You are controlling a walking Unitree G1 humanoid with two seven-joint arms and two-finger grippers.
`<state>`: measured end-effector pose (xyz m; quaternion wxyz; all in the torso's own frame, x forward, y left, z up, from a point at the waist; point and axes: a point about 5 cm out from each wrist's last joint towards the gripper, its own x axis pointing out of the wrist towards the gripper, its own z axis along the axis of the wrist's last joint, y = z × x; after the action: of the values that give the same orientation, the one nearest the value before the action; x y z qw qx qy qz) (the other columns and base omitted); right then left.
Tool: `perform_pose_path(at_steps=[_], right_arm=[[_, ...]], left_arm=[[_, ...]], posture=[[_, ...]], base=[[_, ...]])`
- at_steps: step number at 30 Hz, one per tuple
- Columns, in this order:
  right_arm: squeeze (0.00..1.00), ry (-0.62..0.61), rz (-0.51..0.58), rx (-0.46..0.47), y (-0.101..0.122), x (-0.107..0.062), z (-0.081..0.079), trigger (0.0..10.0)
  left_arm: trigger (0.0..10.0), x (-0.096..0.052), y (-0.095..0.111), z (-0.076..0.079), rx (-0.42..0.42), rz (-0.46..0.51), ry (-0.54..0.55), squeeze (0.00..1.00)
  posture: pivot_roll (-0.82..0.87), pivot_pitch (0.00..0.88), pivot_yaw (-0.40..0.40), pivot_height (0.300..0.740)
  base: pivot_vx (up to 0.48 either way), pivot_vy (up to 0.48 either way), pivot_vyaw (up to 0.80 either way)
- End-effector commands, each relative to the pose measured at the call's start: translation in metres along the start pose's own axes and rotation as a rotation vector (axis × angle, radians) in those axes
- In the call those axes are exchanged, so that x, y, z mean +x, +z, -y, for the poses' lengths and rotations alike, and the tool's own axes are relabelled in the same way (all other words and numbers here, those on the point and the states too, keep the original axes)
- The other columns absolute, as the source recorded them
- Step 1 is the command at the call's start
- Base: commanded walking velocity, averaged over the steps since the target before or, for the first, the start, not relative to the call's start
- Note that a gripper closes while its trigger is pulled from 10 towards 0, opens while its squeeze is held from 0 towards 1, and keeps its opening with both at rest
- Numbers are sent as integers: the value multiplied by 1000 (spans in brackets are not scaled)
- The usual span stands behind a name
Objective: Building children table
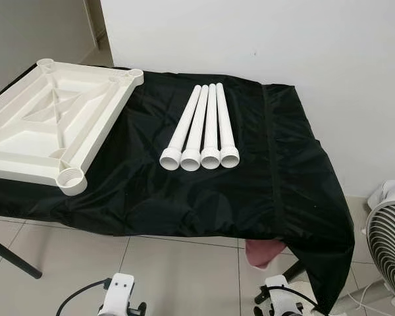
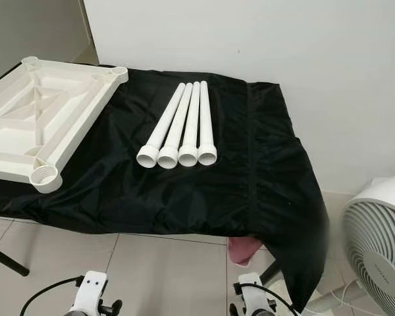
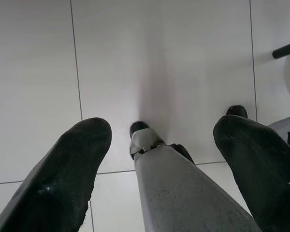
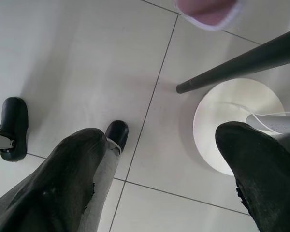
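Observation:
A white plastic tabletop [image 1: 49,125] lies upside down on the left of a table covered with a black cloth [image 1: 250,184]; its round leg sockets face up, one at the near corner [image 1: 71,180]. Several white tube legs [image 1: 204,128] lie side by side in the middle of the cloth, wide ends toward me. Both arms hang low below the table's front edge, the left arm [image 1: 120,295] and the right arm [image 1: 280,299]. My left gripper [image 3: 162,130] is open over the floor tiles. My right gripper [image 4: 162,137] is open too, holding nothing.
A white fan [image 2: 375,250] stands on the floor at the right, with its round base [image 4: 237,121] near my right gripper. A pink thing [image 1: 263,253] lies under the table. Black table legs [image 1: 13,260] slant to the floor. A white wall backs the table.

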<state>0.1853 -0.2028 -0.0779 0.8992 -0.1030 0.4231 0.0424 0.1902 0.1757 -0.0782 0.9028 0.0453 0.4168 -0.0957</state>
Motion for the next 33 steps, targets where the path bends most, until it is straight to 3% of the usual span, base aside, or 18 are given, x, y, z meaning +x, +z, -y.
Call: perform_pose_path(at_steps=[1,5,18,25,33], right_arm=[[0,10,-18,-18,-5,-1,0,10000],[0,11,-16,-37,-4,-1,-1,10000],[0,30,44,42,10,2,-6,10000],[0,-3,6,57,0,1,-8,10000],[0,16,-19,52,-9,-1,-14,10000]], left_arm=[[10000,-1,-4,-1,18,-13,1,0],[10000,-1,-4,-2,21,-12,2,0],[10000,-1,9,-17,-58,34,63,0],[10000,-4,-14,-6,-86,-44,54,0],[10000,-6,-22,-2,-121,-66,74,0]], posture=[[1,17,-11,740],[-5,23,-9,740],[9,15,27,740],[18,4,22,740],[21,3,10,740]], base=[[0,0,0],[0,0,0],[0,0,0],[0,0,0],[0,0,0]])
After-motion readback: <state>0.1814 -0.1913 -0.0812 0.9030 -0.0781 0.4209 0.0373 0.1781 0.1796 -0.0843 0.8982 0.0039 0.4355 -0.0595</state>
